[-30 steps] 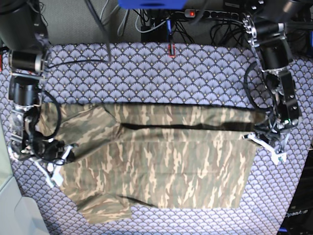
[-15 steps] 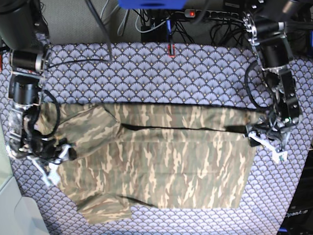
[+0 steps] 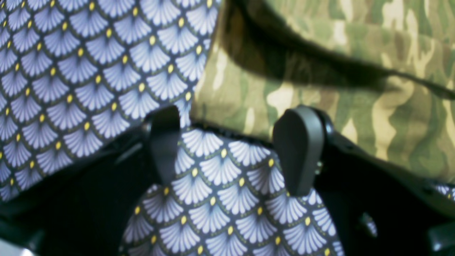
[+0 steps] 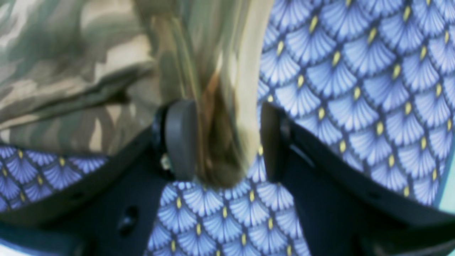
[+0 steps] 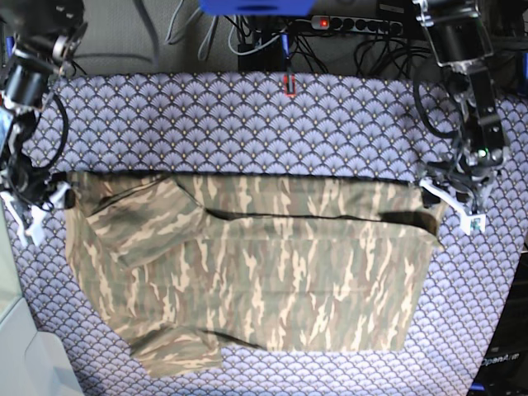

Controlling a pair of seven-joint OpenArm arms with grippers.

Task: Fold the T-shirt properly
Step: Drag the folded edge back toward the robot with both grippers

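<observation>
The T-shirt (image 5: 256, 272) is spread flat on the patterned cloth (image 5: 247, 115), with its length running across the base view. Its far edge is folded over toward the near side, and a dark line of shadow is seen along that fold. One sleeve is seen at the near corner on the base view's left, lying flat.

The left gripper (image 5: 450, 202) is placed at the shirt's far corner on the base view's right. In the left wrist view, its jaws are seen standing well apart, with the shirt's edge and patterned cloth (image 3: 220, 199) between the two fingers (image 3: 298, 149). More of the shirt is seen just beyond the fingertips; nothing is gripped.

The right gripper (image 5: 37, 210) is placed at the shirt's far corner on the base view's left, at the shoulder end. In the right wrist view (image 4: 222, 138), its jaws are seen parted, and a blurred fold of shirt (image 4: 217, 106) is seen between the fingers (image 4: 179, 138). The fold lies close against the finger on that view's left, while a gap is left beside the other finger. Whether the fold is touched by the finger cannot be told through the blur. The patterned cloth (image 4: 355, 89) is seen to that view's right of the fold.
</observation>
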